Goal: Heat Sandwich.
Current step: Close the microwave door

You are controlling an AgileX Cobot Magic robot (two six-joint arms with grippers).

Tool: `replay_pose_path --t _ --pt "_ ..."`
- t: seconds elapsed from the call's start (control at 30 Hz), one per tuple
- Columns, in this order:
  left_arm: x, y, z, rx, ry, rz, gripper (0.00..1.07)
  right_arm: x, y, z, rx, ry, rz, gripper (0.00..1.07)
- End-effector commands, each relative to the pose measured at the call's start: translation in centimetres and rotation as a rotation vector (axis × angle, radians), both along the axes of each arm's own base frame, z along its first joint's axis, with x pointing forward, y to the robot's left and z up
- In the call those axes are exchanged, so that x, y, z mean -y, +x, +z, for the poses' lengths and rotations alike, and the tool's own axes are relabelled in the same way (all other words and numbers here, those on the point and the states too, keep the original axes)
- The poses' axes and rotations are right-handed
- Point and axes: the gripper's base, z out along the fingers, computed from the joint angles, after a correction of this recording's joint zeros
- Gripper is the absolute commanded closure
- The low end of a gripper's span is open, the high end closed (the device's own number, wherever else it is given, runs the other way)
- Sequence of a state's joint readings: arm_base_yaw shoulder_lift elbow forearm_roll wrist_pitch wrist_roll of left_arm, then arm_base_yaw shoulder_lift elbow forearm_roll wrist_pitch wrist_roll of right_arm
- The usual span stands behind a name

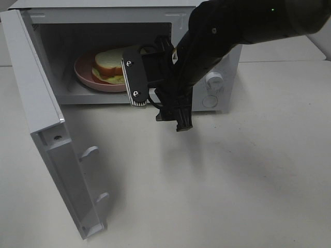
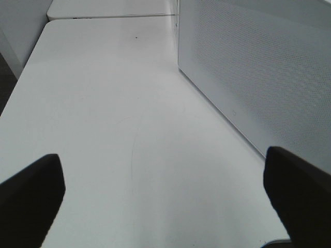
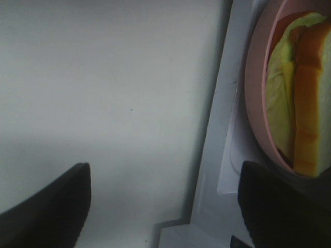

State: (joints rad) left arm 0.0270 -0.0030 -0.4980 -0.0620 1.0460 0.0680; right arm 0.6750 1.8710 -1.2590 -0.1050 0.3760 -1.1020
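Tabletop (image 1: 232, 181), slanted right gripper (image 1: 160, 115) (jaws apart)

A pale, off-white worktop (image 1: 243, 186) spreads under soft, even light, with blurred shadows lying across it. A second white table (image 2: 108, 8) stands at its far end, a thin seam between them; dark floor (image 2: 5, 82) shows beside one edge.

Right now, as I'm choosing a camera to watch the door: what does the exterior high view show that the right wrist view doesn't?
Only exterior high: the open door, the knobs and the right arm. Only right wrist: the filling close up, edge-on. Both: the sandwich on the plate inside the microwave, and the open right gripper.
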Motion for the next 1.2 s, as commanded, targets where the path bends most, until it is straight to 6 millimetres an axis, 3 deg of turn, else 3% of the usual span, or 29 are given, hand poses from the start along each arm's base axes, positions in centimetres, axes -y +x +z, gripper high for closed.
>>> replay_pose_path --t 0.03,0.3,0.57,0.83,1.2 --pt "0.0 -0.3 0.0 0.033 0.002 -0.005 0.07 0.9 -1.0 0.5 -0.018 0.027 -0.050 0.31" --pt "0.0 -0.3 0.0 0.033 0.002 -0.005 0.07 3.1 -3.8 0.8 -0.089 0.085 -0.196 0.31" --pt "0.0 -0.3 0.0 0.033 0.002 -0.005 0.07 5.4 -6.5 1.4 -0.228 0.205 -0.536 0.31" --pt "0.0 -0.3 0.0 0.033 0.002 -0.005 0.07 7.3 -8.5 1.9 -0.313 0.194 -0.746 0.31" --pt "0.0 -0.3 0.0 0.033 0.002 -0.005 0.07 10.0 -11.6 4.9 -0.398 0.190 -1.040 0.31"
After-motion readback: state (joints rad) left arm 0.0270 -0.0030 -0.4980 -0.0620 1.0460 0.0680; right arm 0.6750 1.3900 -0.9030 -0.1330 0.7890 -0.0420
